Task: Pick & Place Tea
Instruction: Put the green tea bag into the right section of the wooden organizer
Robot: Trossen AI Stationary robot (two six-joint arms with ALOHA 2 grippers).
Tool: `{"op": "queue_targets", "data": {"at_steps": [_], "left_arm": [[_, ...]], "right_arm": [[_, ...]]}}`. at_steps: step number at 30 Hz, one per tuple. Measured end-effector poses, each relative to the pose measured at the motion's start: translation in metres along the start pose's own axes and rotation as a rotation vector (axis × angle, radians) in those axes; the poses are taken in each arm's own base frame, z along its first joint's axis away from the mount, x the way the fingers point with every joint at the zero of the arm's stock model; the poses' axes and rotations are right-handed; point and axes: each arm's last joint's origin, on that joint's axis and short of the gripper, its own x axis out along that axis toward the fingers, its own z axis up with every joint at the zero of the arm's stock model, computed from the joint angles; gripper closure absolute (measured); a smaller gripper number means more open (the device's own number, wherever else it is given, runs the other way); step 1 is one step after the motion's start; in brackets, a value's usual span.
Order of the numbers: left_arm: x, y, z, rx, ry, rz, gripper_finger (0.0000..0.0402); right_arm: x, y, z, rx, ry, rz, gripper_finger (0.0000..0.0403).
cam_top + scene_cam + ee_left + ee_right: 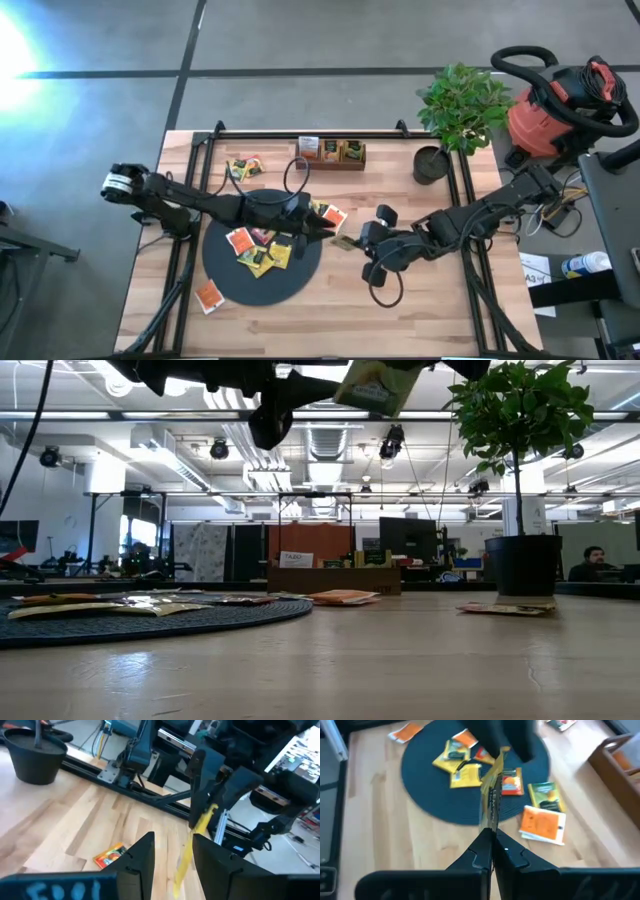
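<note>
Right wrist view: the right gripper (491, 851) has its two dark fingers pressed tight on the edge of a thin yellow tea packet (491, 795), which it holds up in the air over the table. The left gripper (172, 857) is right at the same packet, and its two fingers stand apart with the packet's yellow edge between them, not pinched.

Under them lies a round black woven mat (222, 280) on the pale wooden table (420, 310). On the mat are more small square tea packets (262, 252), yellow and orange-red. One orange packet (208, 297) lies at the mat's rim, and two more (330, 213) lie just off the mat beside the grippers. A pair of packets (243, 168) lies farther back on the bare wood.

At the far edge stands a brown wooden tray (331, 152) with packets standing upright in its boxes. In the low view a white card on it carries the word "TAZO". Near it is a small leafy green plant in a black pot (433, 163). Past the table sits a red and black shop vacuum (560, 105).
</note>
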Motion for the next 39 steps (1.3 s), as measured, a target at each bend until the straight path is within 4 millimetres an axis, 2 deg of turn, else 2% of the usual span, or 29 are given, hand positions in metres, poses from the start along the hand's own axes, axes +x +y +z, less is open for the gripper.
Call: {"op": "queue_targets", "data": {"at_steps": [6, 10, 15, 22, 30, 39], "left_arm": [[0.01, -0.002, 0.009, 0.017, 0.09, -0.08, 0.0275], [0.02, -0.003, 0.009, 0.071, 0.195, -0.065, 0.0275], [0.025, -0.005, 0.014, 0.118, 0.265, -0.053, 0.0275], [0.026, -0.004, 0.021, 0.135, 0.268, -0.083, 0.0275], [0.04, 0.001, 0.011, 0.118, 0.336, -0.141, 0.0275], [0.045, 0.005, 0.02, 0.124, 0.326, -0.135, 0.0275]], "right_arm": [[0.01, -0.006, 0.002, -0.021, 0.071, 0.055, 0.0394], [0.019, -0.009, 0.003, -0.039, 0.116, 0.087, 0.0394], [0.021, -0.011, 0.003, -0.051, 0.133, 0.105, 0.0394], [0.023, -0.01, 0.003, -0.048, 0.154, 0.143, 0.0394], [0.029, -0.013, 0.008, -0.052, 0.142, 0.166, 0.0394], [0.029, -0.015, 0.008, -0.051, 0.164, 0.182, 0.0394]]}}
